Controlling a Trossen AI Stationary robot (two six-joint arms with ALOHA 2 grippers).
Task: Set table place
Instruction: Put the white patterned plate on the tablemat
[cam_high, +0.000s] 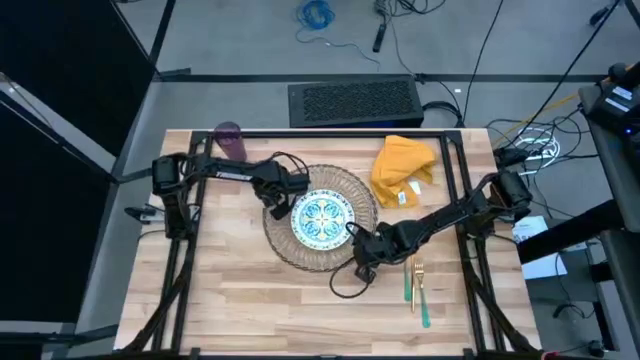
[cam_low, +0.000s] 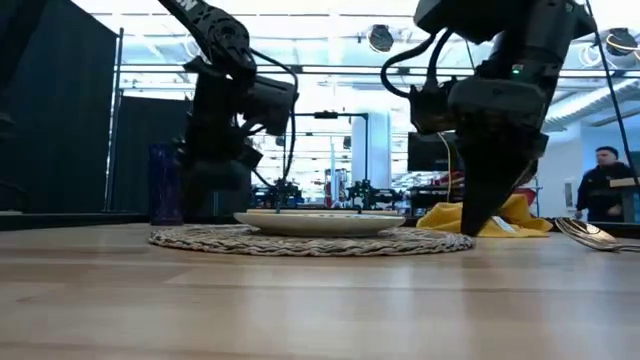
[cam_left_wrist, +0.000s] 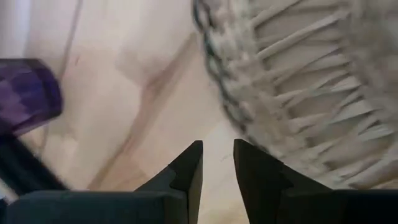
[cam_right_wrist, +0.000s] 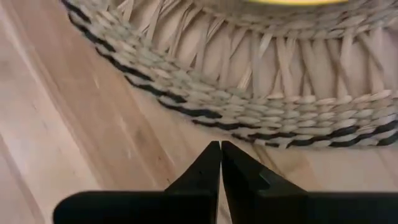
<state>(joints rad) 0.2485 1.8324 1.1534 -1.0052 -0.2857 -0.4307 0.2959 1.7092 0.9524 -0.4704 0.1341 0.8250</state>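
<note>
So the woven mat (cam_high: 322, 220) is sitting about mid-bench, slightly toward the far edge, with the teal-patterned plate (cam_high: 322, 221) already centred on it. The mustard napkin (cam_high: 402, 170) is bunched up near the far right corner, the purple cup (cam_high: 230, 139) is standing by the far left corner, and the fork and spoon (cam_high: 417, 289) are lying together near the right side, closer to the near edge.

My guess is the step in hand is nudging the mat into its final spot. To do it well, I'd keep both tips low on the wood and push evenly from both sides so the plate isn't sliding off-centre.

The left gripper (cam_left_wrist: 217, 163) is reaching in from the left edge, tips pointing down just beside the mat's far-left rim, fingers parted a little with nothing between them. The right gripper (cam_right_wrist: 221, 158) is stretching in from the right edge, tips down just off the mat's near-right rim, fingers pinched together and holding nothing.
</note>
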